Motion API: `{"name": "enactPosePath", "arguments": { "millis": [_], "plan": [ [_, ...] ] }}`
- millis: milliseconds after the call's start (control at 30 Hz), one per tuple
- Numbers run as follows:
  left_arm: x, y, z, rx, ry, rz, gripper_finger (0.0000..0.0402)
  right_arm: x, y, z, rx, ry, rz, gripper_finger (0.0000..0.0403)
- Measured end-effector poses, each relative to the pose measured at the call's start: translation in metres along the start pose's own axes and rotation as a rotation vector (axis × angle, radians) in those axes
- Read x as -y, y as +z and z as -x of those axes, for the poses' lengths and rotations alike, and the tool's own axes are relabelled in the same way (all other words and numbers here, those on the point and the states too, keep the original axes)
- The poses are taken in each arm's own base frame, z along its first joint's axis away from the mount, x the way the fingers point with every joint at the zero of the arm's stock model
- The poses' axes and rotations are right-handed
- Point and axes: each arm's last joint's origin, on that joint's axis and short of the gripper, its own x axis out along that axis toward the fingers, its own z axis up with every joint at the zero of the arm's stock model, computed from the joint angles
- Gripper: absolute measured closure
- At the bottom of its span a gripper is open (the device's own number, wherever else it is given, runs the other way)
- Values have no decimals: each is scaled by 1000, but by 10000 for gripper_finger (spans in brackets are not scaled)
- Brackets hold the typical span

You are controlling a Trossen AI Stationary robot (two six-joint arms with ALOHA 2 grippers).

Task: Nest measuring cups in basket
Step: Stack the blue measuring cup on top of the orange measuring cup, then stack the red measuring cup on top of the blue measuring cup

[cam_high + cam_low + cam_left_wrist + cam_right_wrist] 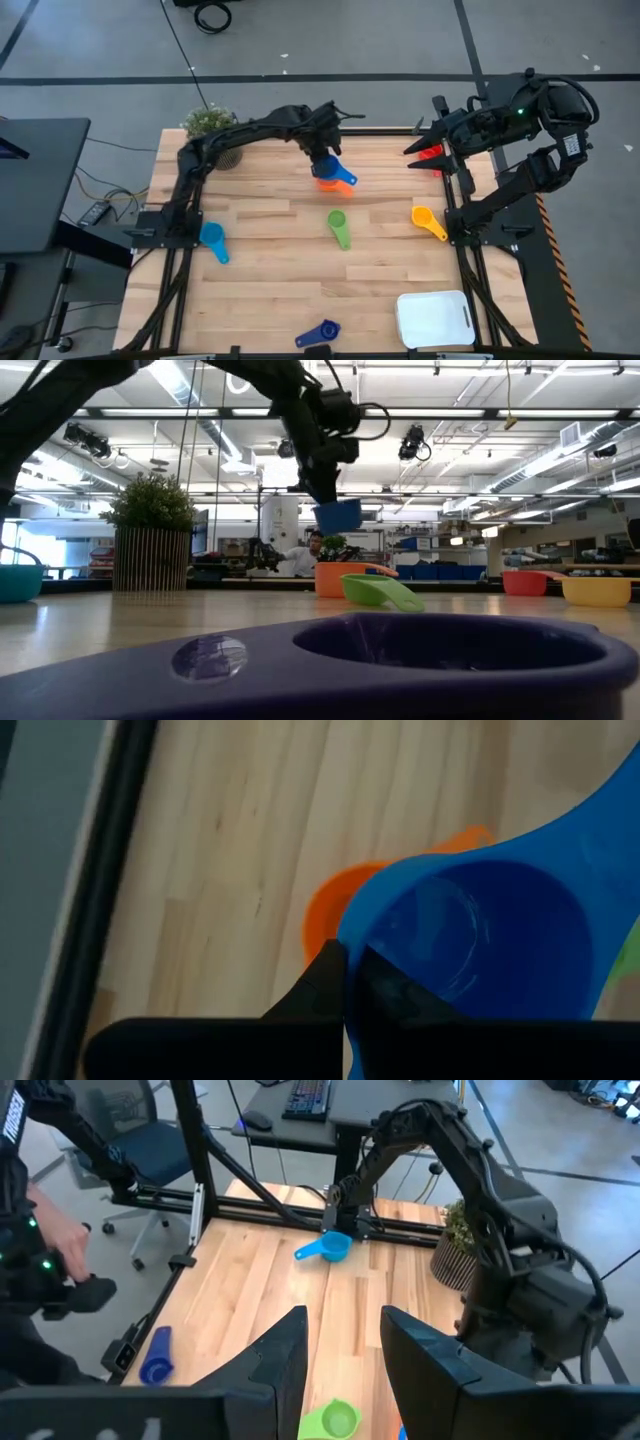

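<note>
Fingers of the left gripper pinch the rim of a blue cup and hold it in the air just above the orange cup, which sits on the bench near its far edge. That arm reaches in a long arc from its base at the left edge, past the potted plant — in the low view the blue cup hangs clear of the orange one beneath it.

Over at the far right corner the right gripper waits, raised, its fingers parted with nothing between them; a red cup lies just below it at the bench edge.

Other cups lie scattered on the pale wooden planks: a green cup near the middle, a yellow cup toward the right, a light blue cup toward the left, and a dark blue cup at the near edge. Near the front right corner sits the white basket, holding no cups.

Beyond the bench — grey floor, cables, a desk with a keyboard, and a large hall with ceiling lights.
</note>
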Motion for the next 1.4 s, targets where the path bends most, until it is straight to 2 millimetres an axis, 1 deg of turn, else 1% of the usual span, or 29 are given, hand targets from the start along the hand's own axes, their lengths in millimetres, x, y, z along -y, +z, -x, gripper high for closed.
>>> {"name": "enactPosePath", "arguments": {
  "millis": [267, 433, 733, 867, 1033, 1133, 1400],
  "plan": [
    [-3, -6, -34, -86, -9, 2, 393, -1, 0, 0, -1, 22, 3, 267],
    [-4, -8, -47, -112, -16, -9, 393, -1, 0, 0, -1, 23, 3, 267],
    [-1, -16, -47, -192, -38, -27, 392, -1, 0, 0, 0, 23, 3, 267],
    [-1, -16, -47, -194, -36, -4, 375, -1, 0, 0, -1, 23, 9, 267],
    [-1, -16, -47, -193, -28, 89, 351, -1, 0, 0, -1, 23, 10, 267],
    [-1, -16, -47, -197, -26, 112, 341, -1, 0, 0, 0, 23, 10, 267],
    [1, -20, -46, -243, -30, 140, 335, -1, 0, 0, 0, 23, 10, 267]
  ]
}}
